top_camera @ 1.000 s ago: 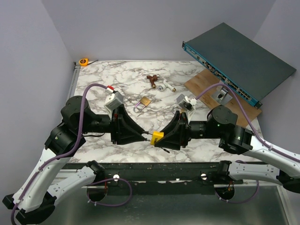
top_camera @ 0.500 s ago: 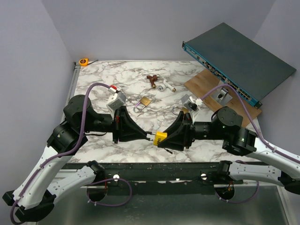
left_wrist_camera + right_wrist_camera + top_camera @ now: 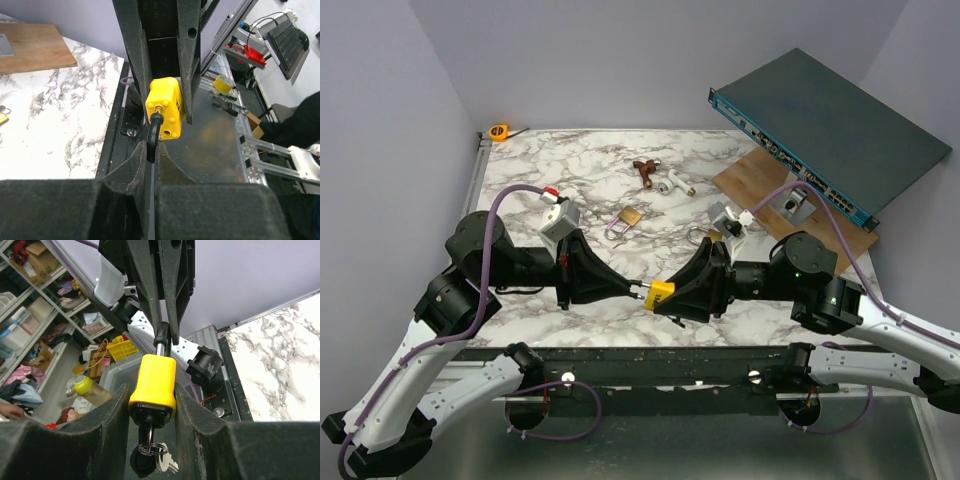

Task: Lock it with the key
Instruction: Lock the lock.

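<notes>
From above, the white marble-patterned surface (image 3: 550,170) fills the scene. The long teal rack-mount network switch (image 3: 830,130) sits propped at the far right over a brown wooden board (image 3: 750,180). Only this view catches the small brass padlock (image 3: 631,217) lying mid-surface, well apart from the action, and the little orange tape measure (image 3: 499,131) in the far left corner.

At the near edge the two arms meet nose to nose. The left gripper (image 3: 638,290) and the right gripper (image 3: 670,296) have the small yellow padlock (image 3: 659,293) held between them.

Over to the left wrist. The left gripper (image 3: 151,157) is drawn in narrow, pinching the black shackle (image 3: 152,134) where it curves out of the padlock (image 3: 165,106). The other arm's fingers (image 3: 186,60) come down from the top and clamp the sides of the yellow body.

The right wrist shows what neither other view can. The right gripper (image 3: 151,392) is squeezed snug against both flanks of the padlock (image 3: 153,380). Below its black underside hangs the tiny silvery metal key (image 3: 165,463) on a small ring (image 3: 149,450), just beside a dark rounded piece. Whether that piece is seated in the keyhole, I can't tell.
</notes>
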Controlling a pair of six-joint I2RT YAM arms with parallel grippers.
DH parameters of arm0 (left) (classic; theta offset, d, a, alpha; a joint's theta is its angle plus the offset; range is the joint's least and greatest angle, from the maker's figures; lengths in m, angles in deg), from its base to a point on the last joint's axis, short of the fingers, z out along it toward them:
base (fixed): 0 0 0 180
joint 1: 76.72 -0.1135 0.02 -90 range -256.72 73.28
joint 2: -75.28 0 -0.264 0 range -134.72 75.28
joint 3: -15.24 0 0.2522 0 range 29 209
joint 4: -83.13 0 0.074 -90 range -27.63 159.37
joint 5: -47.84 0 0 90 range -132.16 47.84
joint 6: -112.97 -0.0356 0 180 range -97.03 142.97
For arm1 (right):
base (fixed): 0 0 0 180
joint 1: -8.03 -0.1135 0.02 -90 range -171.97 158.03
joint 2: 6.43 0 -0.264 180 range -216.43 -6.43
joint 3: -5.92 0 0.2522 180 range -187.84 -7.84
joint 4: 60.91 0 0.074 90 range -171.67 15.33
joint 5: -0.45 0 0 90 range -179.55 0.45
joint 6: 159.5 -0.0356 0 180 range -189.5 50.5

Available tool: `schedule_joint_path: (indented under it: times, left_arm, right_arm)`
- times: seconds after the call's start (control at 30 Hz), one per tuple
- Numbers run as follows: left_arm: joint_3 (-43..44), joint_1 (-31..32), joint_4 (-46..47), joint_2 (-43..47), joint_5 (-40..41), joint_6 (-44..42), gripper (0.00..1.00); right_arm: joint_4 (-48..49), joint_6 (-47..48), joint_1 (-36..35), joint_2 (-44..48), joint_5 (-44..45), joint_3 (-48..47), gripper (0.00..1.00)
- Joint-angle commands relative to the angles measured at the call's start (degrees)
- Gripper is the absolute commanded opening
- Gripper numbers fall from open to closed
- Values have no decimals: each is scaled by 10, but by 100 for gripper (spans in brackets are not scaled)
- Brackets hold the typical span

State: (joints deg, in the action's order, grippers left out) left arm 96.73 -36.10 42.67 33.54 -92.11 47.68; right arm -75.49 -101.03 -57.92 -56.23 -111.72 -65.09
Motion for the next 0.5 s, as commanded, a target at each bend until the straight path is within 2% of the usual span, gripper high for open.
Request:
schedule_joint_path:
  times: [0.0, 0.23, 0.47]
  left_arm:
    - [34, 3, -1, -13, -30, 54, 0]
    - [44, 3, -8, -24, -46, 130, 0]
    - [40, 4, -8, -23, -34, 153, 0]
  right_arm:
    - [-15, 42, 4, 22, 52, -11, 1]
    - [-49, 102, 5, 15, 84, -25, 1]
    - [-55, 123, 5, 0, 67, -37, 1]
